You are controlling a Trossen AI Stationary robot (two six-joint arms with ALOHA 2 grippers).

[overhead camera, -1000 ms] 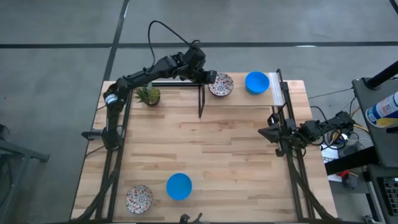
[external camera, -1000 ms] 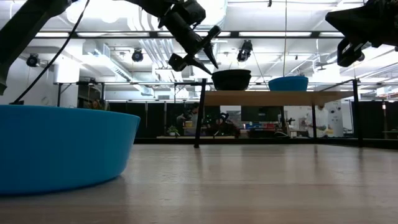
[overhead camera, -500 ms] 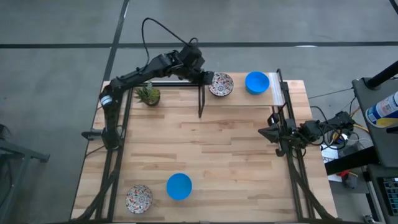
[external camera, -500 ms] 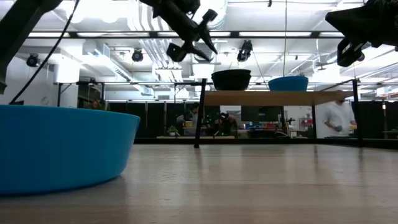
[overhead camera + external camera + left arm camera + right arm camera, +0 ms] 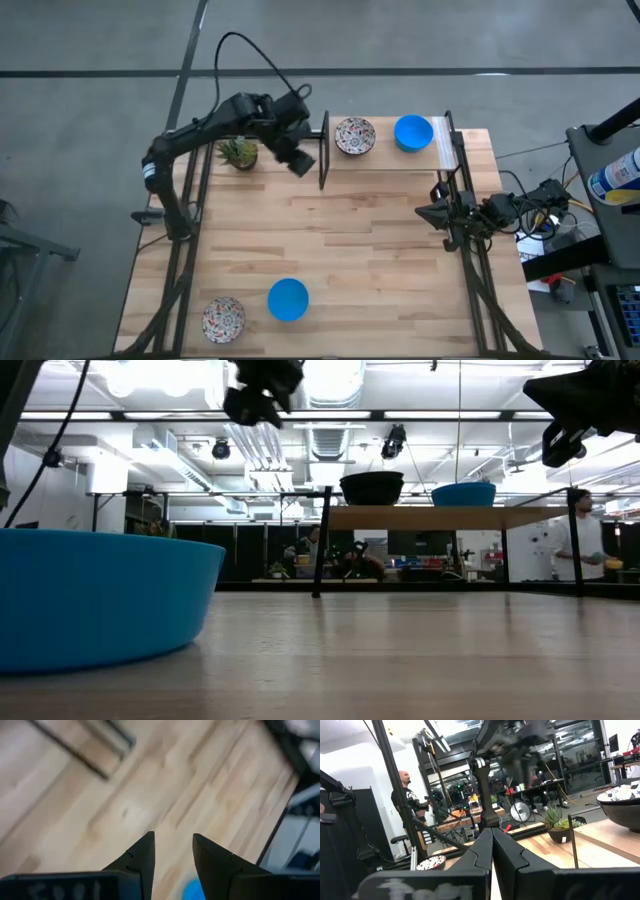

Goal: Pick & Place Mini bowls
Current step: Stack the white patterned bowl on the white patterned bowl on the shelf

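Observation:
Two mini bowls sit on a raised wooden shelf [image 5: 385, 155] at the table's far right: a patterned bowl [image 5: 354, 135] and a blue bowl [image 5: 413, 132]. Two more rest on the tabletop near the front edge, a blue bowl [image 5: 288, 299] and a patterned bowl [image 5: 223, 318]. My left gripper [image 5: 299, 164] hangs open above the table, left of the shelf's post, with nothing between its fingers [image 5: 172, 836]. My right gripper [image 5: 430, 212] waits shut at the table's right edge.
A small potted plant [image 5: 238, 152] stands at the far left, just beside my left arm. The shelf's black post [image 5: 323, 160] stands right next to my left gripper. Bare wood [image 5: 360, 240] fills the table's middle. A person [image 5: 580, 555] stands in the room behind.
My left gripper has drawn back from the patterned bowl on the shelf, going toward the table's left and near edges and rising. It has rolled and tipped further down. Its fingers stay apart, empty. The bowl stays on the shelf.

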